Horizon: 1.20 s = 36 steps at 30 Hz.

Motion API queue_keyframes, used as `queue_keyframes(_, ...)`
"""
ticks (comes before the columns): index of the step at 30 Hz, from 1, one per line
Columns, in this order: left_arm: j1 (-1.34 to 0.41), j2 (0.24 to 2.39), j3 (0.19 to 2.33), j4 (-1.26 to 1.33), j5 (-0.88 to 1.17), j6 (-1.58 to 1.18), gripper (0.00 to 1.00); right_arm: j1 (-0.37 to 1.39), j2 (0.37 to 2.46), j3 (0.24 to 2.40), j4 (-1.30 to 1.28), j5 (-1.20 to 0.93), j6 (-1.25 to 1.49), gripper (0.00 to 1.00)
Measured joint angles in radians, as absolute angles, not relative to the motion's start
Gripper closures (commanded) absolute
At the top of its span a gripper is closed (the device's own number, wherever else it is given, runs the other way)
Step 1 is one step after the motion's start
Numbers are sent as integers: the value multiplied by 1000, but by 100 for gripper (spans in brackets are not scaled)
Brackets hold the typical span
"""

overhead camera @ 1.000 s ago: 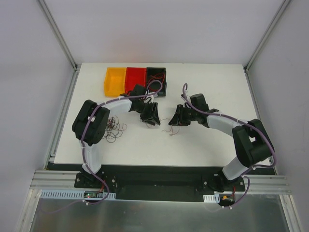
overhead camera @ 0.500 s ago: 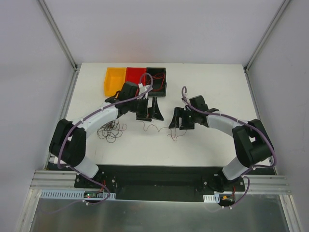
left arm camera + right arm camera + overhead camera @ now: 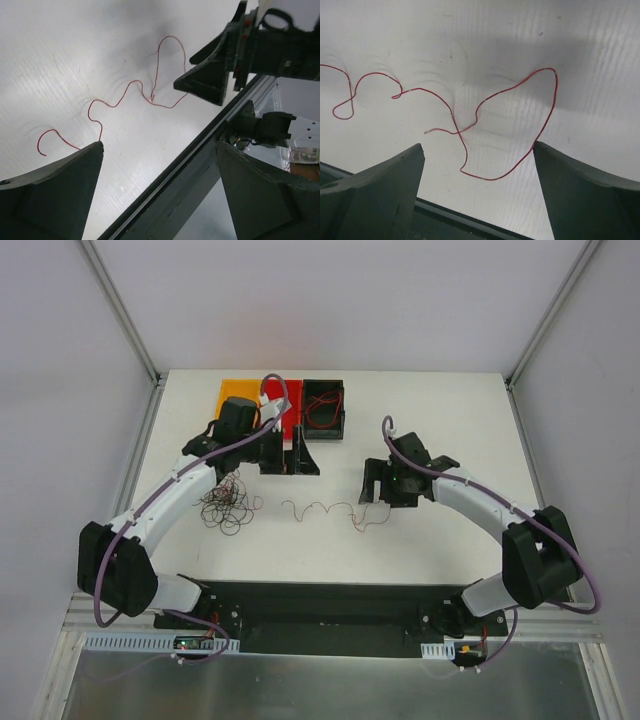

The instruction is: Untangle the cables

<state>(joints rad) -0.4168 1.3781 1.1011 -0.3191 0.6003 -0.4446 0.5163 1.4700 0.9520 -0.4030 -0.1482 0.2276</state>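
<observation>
One thin red cable [image 3: 322, 509] lies loose and wavy on the white table [image 3: 440, 420], between both grippers. It shows in the left wrist view [image 3: 125, 92] and the right wrist view [image 3: 515, 87]. A tangle of dark cables [image 3: 228, 506] sits to its left. My left gripper [image 3: 292, 466] is open, above and behind the cable's left end, nothing between its fingers [image 3: 65, 185]. My right gripper [image 3: 380, 492] is open over the cable's right end; a loop of cable runs up to the tip of one of its fingers [image 3: 570, 185] without being pinched.
Three small bins stand at the back of the table: orange [image 3: 233, 392], red [image 3: 290, 390] and black [image 3: 340, 422], the black one with a red wire in it. The table's front edge and a dark rail [image 3: 200, 165] run just below the cable.
Both grippers have opened and let go of the red cable, which now lies stretched out on the table. The left arm has swung back toward the bins; the right gripper has drawn slightly right.
</observation>
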Motion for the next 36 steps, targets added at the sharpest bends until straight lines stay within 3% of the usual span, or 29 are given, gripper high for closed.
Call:
queue_keyframes(6,-404,1304,1192,-332,549,-404,9,593,1475,962,-426,-53,316,5)
queue_keyframes(11,-405,1284,1168,-322,522,-411,35,657,1537,982,-411,2,395,10)
queue_keyframes(20,-467,1436,1005,-322,388,-473,72,653,1550,962,-327,19,451,23)
queue_keyframes(28,-485,1491,958,-276,301,-517,81,625,1599,953,-283,14,406,27)
queue_keyframes(36,-486,1560,937,-214,276,-545,90,617,1635,942,-202,-61,296,18)
